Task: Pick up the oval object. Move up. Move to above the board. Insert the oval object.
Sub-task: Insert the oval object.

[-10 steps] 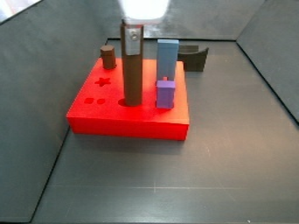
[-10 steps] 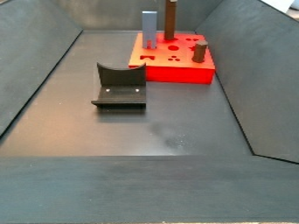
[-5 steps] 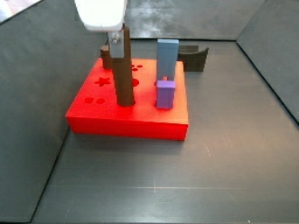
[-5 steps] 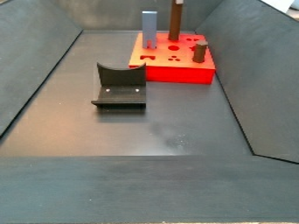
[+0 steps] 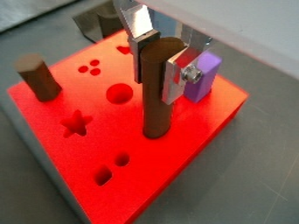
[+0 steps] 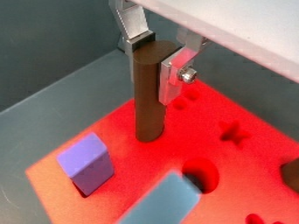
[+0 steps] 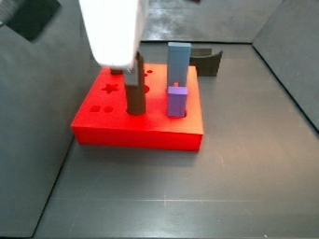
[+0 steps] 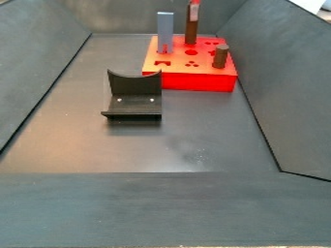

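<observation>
In the wrist view the gripper point(image 6: 158, 59) hung over the board point(image 6: 251, 171), its silver fingers point(image 6: 179, 68) pressed on either side of the oval object's point(image 6: 147, 98) top. The dark-brown peg stood upright, its foot meeting the red surface. A purple block point(image 6: 86, 164) stood at about seven o'clock from the peg's foot, near the board's edge. A light-blue block point(image 6: 163, 203) rose at five o'clock, beside a round hole point(image 6: 200, 173). A star-shaped hole point(image 6: 239, 133) lay at three o'clock.

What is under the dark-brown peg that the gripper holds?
The gripper holds the oval object upright, its foot at the board. Whether a hole is under the foot cannot be seen: the peg covers that spot.
</observation>
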Robot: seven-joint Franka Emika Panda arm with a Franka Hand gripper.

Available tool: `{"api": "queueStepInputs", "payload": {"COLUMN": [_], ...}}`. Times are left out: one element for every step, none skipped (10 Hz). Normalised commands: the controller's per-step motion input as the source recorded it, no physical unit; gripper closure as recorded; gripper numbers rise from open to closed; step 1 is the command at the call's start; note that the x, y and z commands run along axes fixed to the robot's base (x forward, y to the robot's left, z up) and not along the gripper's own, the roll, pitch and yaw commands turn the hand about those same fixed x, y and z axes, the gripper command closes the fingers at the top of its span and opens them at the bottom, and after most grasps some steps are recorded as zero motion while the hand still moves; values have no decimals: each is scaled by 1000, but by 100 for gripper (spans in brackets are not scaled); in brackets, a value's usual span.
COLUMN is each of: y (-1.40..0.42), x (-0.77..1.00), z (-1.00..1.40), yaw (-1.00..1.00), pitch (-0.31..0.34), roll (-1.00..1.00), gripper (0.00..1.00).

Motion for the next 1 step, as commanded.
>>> {"api": "queueStepInputs", "payload": {"y": [-63], "x": [29], "z": [-37], "yaw": [0], "pitch": [0], "roll": [4], "gripper": [100]}}
